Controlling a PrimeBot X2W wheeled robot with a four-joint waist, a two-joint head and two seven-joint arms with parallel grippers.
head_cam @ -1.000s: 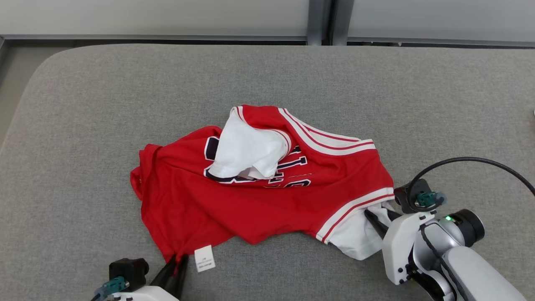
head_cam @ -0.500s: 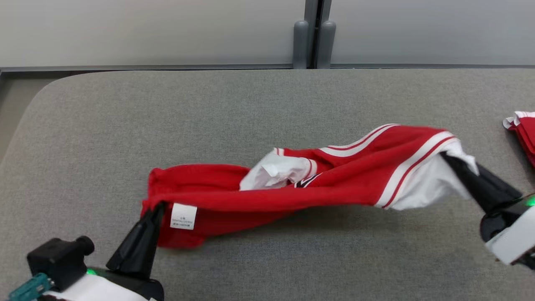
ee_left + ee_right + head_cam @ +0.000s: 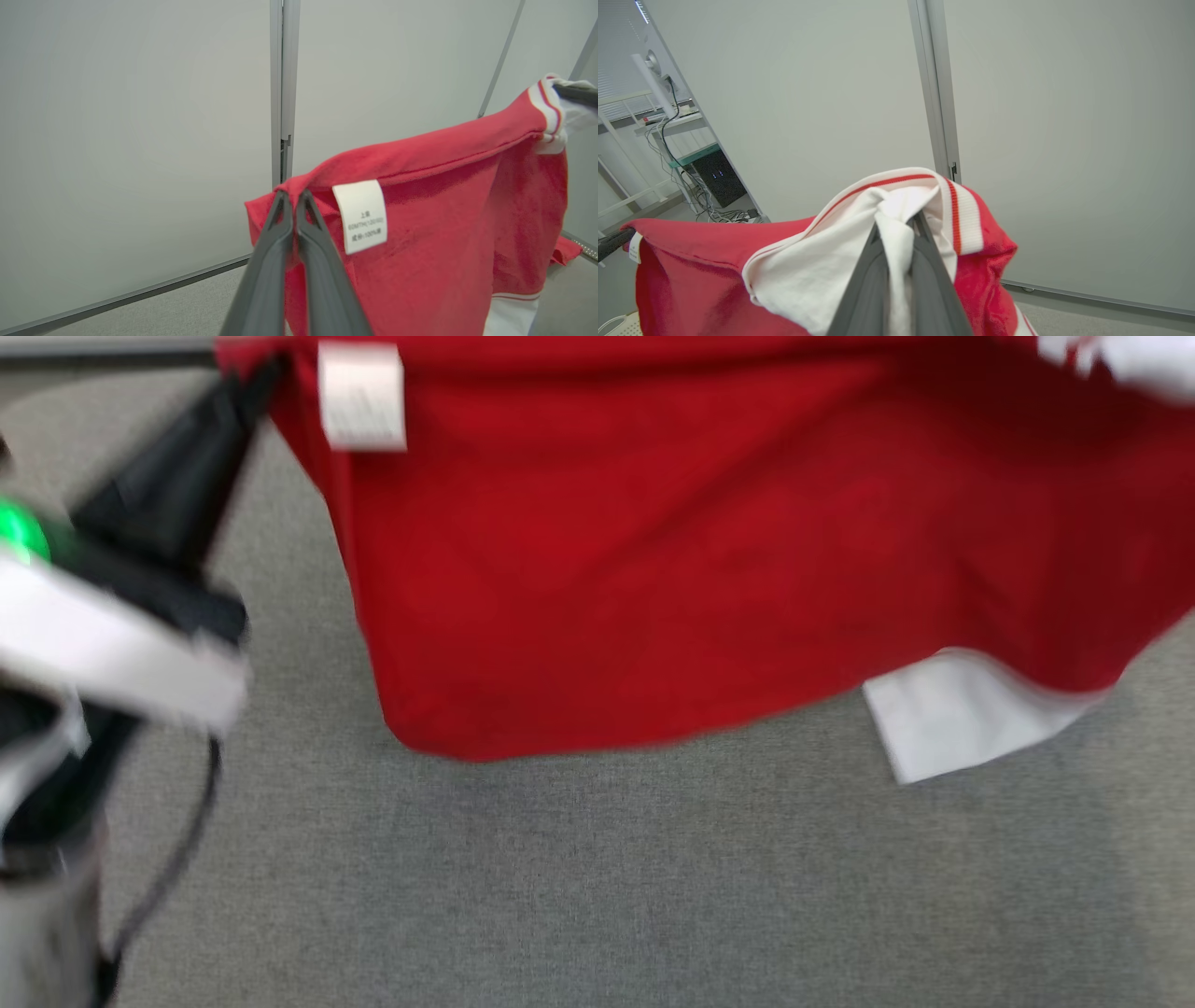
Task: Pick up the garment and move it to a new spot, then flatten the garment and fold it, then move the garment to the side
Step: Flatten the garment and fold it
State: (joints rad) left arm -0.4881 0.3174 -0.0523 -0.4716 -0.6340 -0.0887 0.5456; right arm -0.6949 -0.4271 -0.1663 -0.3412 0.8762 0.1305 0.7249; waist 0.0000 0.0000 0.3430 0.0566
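While held aloft over the grey felt-covered counter (image 3: 597, 877), the red knit jersey with white striped trim (image 3: 653, 569) is stretched left to right between both arms: left gripper (image 3: 293, 198) fingers are closed on its labelled corner, right gripper (image 3: 896, 224) fingers on its white hem.

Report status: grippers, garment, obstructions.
Left gripper shut on red-and-white knit jersey, one corner. Right gripper shut on its white-trimmed edge. Jersey hangs stretched between them above grey fabric table.
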